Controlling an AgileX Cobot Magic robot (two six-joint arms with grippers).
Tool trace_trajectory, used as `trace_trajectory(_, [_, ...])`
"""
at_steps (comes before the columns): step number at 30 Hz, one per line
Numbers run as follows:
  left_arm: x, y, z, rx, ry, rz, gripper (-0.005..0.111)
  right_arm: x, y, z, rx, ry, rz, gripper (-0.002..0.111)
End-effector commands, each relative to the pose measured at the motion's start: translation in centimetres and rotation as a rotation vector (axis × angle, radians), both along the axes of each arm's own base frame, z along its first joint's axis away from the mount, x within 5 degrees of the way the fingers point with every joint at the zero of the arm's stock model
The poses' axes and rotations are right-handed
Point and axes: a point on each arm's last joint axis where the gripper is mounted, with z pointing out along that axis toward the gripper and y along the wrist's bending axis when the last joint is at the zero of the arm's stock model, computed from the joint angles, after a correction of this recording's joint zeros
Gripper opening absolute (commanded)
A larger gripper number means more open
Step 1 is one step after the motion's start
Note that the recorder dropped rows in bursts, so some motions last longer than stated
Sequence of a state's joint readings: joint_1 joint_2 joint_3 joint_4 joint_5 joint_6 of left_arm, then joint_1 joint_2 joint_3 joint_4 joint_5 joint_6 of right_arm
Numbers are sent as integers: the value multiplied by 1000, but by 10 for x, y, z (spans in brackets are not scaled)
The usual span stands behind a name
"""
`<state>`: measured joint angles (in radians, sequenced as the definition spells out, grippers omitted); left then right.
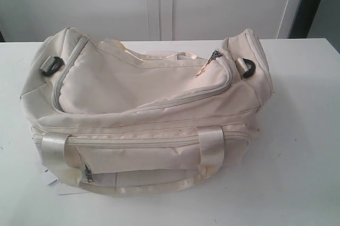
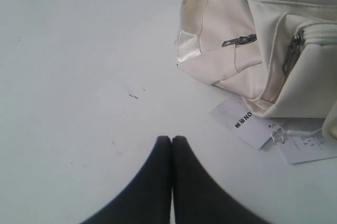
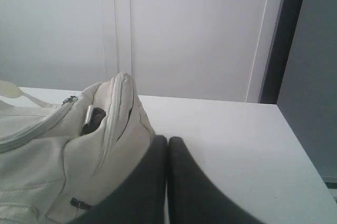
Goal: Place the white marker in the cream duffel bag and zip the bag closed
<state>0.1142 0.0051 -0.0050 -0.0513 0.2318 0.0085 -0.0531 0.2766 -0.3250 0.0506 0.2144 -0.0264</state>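
We see the bag [image 1: 143, 93] on the table [image 1: 303, 157], our left gripper [image 2: 171, 139] and right gripper [image 3: 167, 139] both pressed together beside it

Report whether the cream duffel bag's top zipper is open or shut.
Shut where visible: on the cream duffel bag, the top zipper runs closed around the flap, no lining showing. The flap's far edge is hidden: cannot tell there.
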Motion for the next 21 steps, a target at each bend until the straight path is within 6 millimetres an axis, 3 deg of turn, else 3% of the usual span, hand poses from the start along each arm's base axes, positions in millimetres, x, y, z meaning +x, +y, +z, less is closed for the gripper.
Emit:
trace_trajectory(1, [0,0,-2,-18,0,4,0,-10,0,-14,6,4,-5,0])
trace_trajectory(21, [0,0,-2,-18,0,4,0,-20,1,-80,9,60,-5,0])
